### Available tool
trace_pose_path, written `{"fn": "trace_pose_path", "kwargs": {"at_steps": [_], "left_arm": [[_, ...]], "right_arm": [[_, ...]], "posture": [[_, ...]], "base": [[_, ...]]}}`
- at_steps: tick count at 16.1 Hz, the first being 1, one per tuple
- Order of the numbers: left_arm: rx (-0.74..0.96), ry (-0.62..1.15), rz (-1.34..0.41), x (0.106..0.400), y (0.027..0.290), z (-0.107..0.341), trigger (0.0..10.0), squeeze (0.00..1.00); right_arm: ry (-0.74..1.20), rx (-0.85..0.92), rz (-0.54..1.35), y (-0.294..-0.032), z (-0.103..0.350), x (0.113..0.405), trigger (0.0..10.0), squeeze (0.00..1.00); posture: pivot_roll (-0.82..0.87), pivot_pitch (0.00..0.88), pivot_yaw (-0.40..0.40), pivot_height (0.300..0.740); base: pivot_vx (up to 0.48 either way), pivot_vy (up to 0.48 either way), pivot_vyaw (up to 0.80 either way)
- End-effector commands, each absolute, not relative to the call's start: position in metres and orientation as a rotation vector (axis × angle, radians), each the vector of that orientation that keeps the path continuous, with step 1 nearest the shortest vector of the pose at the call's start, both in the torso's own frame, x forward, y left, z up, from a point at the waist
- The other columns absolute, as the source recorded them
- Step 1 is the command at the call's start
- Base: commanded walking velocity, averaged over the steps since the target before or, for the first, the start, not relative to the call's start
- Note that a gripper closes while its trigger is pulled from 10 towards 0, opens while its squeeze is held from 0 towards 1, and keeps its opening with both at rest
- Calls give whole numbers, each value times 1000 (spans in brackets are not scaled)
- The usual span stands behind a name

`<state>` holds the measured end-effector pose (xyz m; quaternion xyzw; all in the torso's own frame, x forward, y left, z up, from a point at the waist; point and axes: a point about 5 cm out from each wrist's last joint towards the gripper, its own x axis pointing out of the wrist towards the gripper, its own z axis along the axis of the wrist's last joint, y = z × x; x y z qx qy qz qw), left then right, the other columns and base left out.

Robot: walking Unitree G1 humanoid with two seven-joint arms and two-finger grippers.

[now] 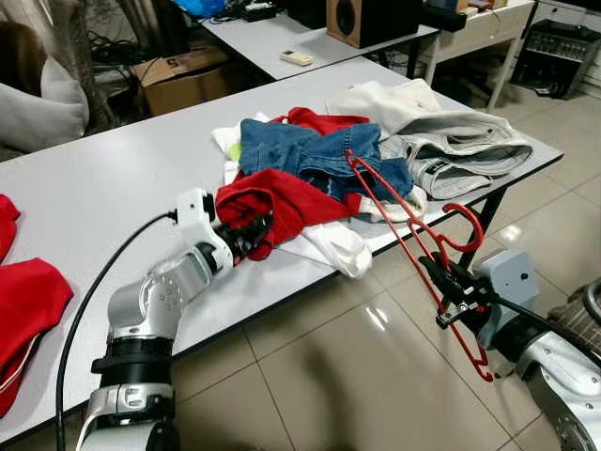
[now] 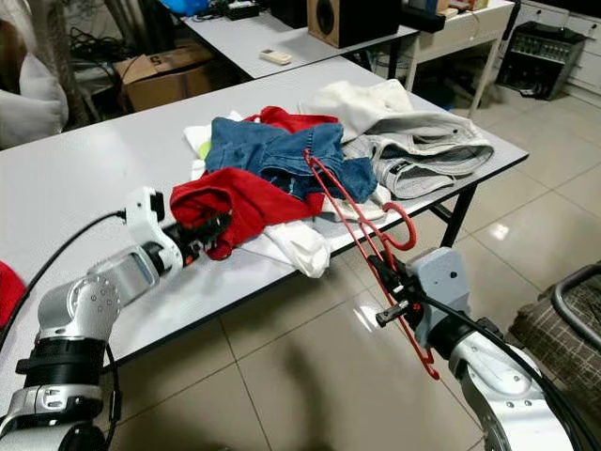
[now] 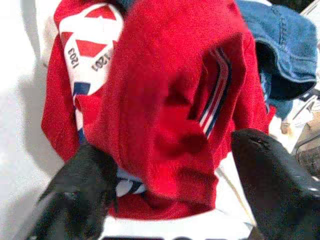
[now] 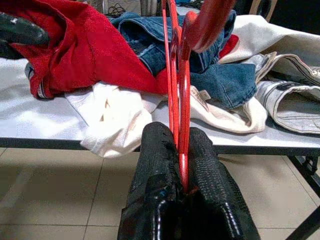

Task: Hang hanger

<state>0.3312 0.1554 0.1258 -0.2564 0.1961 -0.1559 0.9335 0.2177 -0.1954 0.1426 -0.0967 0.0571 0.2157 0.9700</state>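
A red plastic hanger (image 1: 406, 224) slants from the denim garment (image 1: 305, 152) on the white table (image 1: 113, 178) down past the table's front edge. My right gripper (image 1: 451, 287) is shut on its lower bars in front of the table, with the hook (image 1: 467, 231) just above the fingers (image 4: 160, 165). My left gripper (image 1: 250, 235) is held above the table at the edge of a crumpled red garment (image 1: 274, 200). Its fingers (image 3: 85, 185) stand apart with red cloth (image 3: 165, 115) bunched between them.
White and grey clothes (image 1: 455, 141) are piled at the table's right end. Another red cloth (image 1: 26, 301) lies at the left edge. Behind stand a second table (image 1: 282, 39), a cardboard box (image 1: 183, 77) and a speaker (image 1: 362, 19). Tiled floor lies in front.
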Motion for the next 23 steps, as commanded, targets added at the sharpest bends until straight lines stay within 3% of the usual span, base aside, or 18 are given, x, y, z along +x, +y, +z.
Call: {"fn": "trace_pose_path", "kwargs": {"at_steps": [1,9,18,20,21,23], "left_arm": [[-525,391,-303,333,157,128,0,0],[-509,400,-364,328,142,126,0,0],[-410,426,-281,334,156,123,0,0],[-281,369,-288,339,164,133,0,0],[-21,320,-342,342,168,148,0,0],[250,257,-433,347,172,176,0,0]], "right_arm": [[106,-207,441,-194,144,219,10000,0],[101,-204,438,-193,143,219,10000,0],[85,-179,448,-189,141,214,10000,0],[51,-139,508,-182,147,212,10000,0],[32,-110,590,-174,153,207,10000,0],[41,-64,699,-164,156,199,10000,0]], "posture": [[-205,0,113,740],[-203,0,126,740],[-191,0,166,740],[-187,0,175,740],[-182,0,182,740],[-173,0,187,740]], "base": [[0,0,0],[0,0,0],[0,0,0],[0,0,0],[0,0,0],[0,0,0]]}}
